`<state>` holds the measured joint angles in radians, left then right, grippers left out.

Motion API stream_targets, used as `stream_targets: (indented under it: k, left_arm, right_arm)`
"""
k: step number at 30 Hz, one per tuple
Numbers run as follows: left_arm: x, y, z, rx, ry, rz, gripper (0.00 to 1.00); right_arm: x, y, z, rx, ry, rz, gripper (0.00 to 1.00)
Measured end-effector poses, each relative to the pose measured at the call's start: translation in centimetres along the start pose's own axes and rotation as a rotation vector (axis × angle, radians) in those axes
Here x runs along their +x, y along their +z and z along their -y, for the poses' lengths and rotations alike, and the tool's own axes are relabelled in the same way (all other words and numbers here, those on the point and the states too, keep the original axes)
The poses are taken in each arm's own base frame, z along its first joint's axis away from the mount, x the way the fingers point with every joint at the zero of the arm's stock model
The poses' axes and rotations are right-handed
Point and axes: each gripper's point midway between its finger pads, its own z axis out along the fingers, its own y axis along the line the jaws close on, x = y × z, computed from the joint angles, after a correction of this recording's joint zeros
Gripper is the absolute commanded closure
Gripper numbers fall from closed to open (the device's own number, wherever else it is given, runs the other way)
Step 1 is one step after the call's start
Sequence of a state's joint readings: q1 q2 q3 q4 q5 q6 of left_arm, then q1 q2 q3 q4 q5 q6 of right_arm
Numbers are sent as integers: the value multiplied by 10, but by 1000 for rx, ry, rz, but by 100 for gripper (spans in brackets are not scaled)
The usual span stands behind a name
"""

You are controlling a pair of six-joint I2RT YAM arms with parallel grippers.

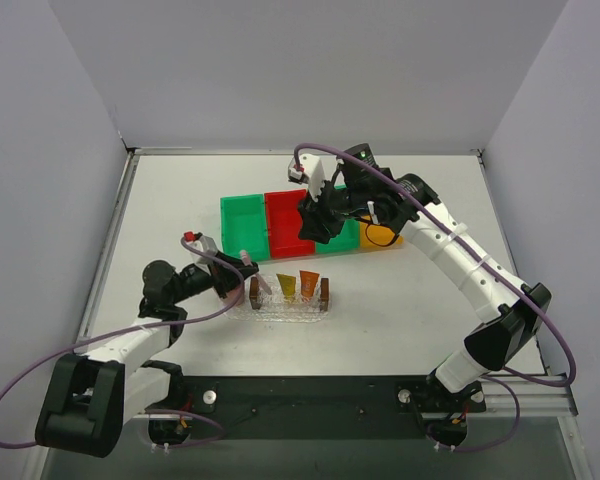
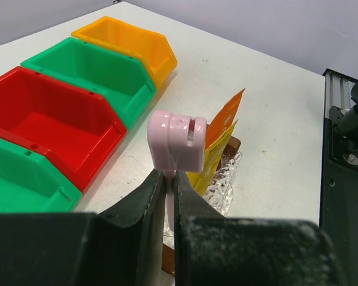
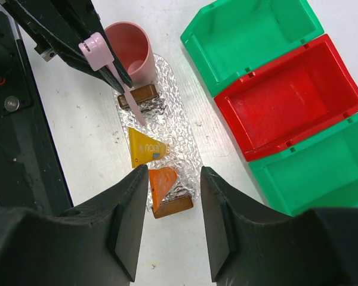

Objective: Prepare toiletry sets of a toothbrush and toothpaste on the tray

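Left claw (image 2: 170, 176) is pinched tight on the stem of a slim pale pink plastic toothbrush (image 2: 178, 143), whose blocky pink end stands up above the fingers (image 2: 144, 208). The right wrist view shows the stick slanting down across a dark brown block (image 3: 141, 95) at one short end of the small clear textured plastic tray (image 3: 180, 128). Whether its lower tip touches the tray cannot be told. A round pink plastic cup (image 3: 131, 50) stands upright on that end of the tray. Two small wedge-shaped toothpaste tubes stand in the tray between its end blocks. The yellow-orange tube (image 3: 146, 147) is nearer the cup, and the orange tube (image 3: 163, 183) is just beside the other dark brown block (image 3: 173, 207). Right claw (image 3: 173, 179) is partly open and holds nothing. It hangs above the table with the tray in sight between its two dark fingers (image 3: 130, 223). In the overhead view it sits over the row of open plastic bins behind the tray, about where the red one meets a green one. That row runs green bin (image 2: 12, 179), red bin (image 2: 42, 122), second green bin (image 2: 86, 74), orange bin (image 2: 125, 42), all side by side on the white table (image 1: 180, 200).
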<state>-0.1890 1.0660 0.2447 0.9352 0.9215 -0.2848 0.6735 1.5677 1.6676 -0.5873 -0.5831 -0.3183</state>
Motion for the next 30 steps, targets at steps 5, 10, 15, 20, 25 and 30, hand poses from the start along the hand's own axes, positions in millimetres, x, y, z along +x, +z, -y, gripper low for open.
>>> stream_targets:
  k: [5,10,15,20,25,30]
  left_arm:
    - [8,2,-1,8,-10,-1,100]
    - [19,2,0,14,-23,-4,100]
    - [21,2,0,18,-9,8,100]
    - [21,4,0,24,6,19,100]
    - [25,6,0,30,3,17,100]
    - [27,6,-1,28,5,18,100]
  right_arm:
    - [0,0,0,0,-1,-1,64]
    - [0,1,0,0,-2,-1,64]
    - [4,6,2,-5,3,-15,64]
    - [10,14,4,-12,13,-35,64]
    - [10,15,5,-12,14,-37,64]
    - [10,15,5,-12,13,-37,65]
